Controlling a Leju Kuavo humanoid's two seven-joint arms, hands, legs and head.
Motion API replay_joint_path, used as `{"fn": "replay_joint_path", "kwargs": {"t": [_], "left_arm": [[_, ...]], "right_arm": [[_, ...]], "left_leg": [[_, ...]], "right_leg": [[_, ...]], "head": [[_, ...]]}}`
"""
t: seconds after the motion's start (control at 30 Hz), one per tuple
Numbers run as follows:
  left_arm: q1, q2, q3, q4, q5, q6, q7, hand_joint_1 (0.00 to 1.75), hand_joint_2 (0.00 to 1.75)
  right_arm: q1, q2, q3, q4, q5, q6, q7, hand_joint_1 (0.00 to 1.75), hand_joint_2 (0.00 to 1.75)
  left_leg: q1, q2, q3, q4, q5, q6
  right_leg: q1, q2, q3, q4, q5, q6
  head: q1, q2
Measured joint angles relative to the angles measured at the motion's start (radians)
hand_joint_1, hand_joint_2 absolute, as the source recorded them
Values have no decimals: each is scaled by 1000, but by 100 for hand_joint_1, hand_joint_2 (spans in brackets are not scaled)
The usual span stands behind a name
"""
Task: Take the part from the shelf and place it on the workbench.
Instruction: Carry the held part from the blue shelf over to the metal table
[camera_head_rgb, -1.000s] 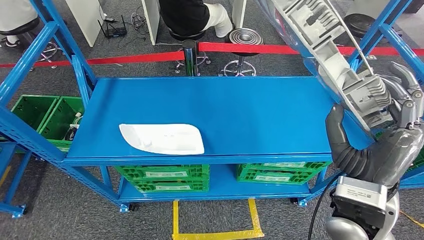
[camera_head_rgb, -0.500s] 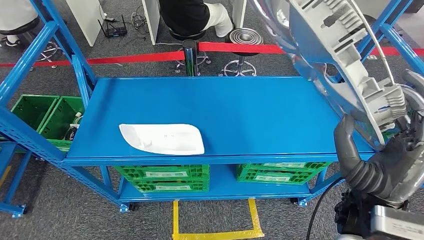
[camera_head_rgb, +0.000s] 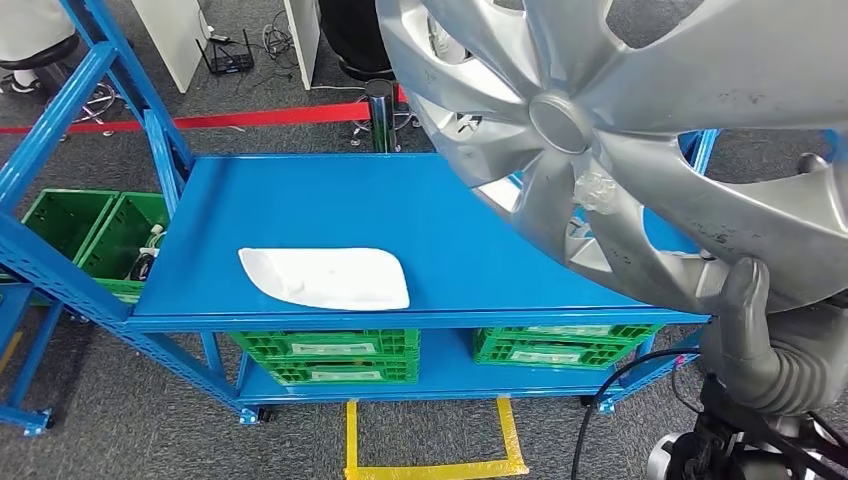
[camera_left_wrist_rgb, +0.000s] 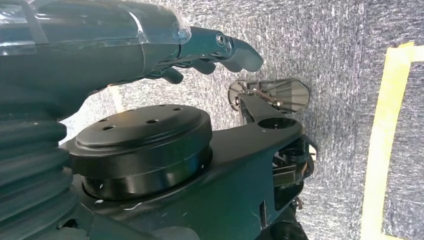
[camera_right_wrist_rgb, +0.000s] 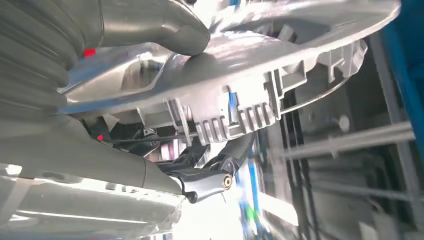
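Grey carpet marked with yellow tape (camera_head_rgb: 430, 468) lay under the rig, and nearest the camera the right robot hand (camera_head_rgb: 765, 335) gripped the rim of the part, a silver wheel cover (camera_head_rgb: 620, 130), its thick thumb pressed on the front face and its darker fingers (camera_right_wrist_rgb: 220, 172) tucked behind the ribbed clips at the back. The cover stood tilted, face toward the head camera, held above the right end of the blue tabletop (camera_head_rgb: 420, 210) and touching nothing else (its lower edge hung just over the front corner). It looked light and fairly stiff, though thin plastic would likely flex, and the glossy face seemed slippery; the rim by the clips seemed the safest hold. The left robot hand (camera_left_wrist_rgb: 200, 45) hung over the floor holding nothing, its fingers loosely curled. Farther off a white tray (camera_head_rgb: 325, 277) rested on the tabletop, with red barrier tape (camera_head_rgb: 200, 120) beyond.
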Motion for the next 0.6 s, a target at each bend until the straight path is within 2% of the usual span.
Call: {"fn": "replay_joint_path", "kwargs": {"t": [0.13,0.27,0.6], "left_arm": [[0,2,0,0,12,0,0,0,175],[0,4,0,0,21,0,3,0,175],[0,8,-9,0,29,0,5,0,175]], "right_arm": [[4,3,0,0,-159,120,-22,175,175],[5,5,0,5,-262,190,-34,175,175],[6,8,2,32,-322,243,-29,175,175]], "left_leg": [[0,1,0,0,0,0],[0,2,0,0,0,0],[0,5,0,0,-1,1]], "right_leg": [[0,0,0,0,0,0],[0,0,0,0,0,0],[0,0,0,0,0,0]], "head": [[0,0],[-1,0],[0,0]]}}
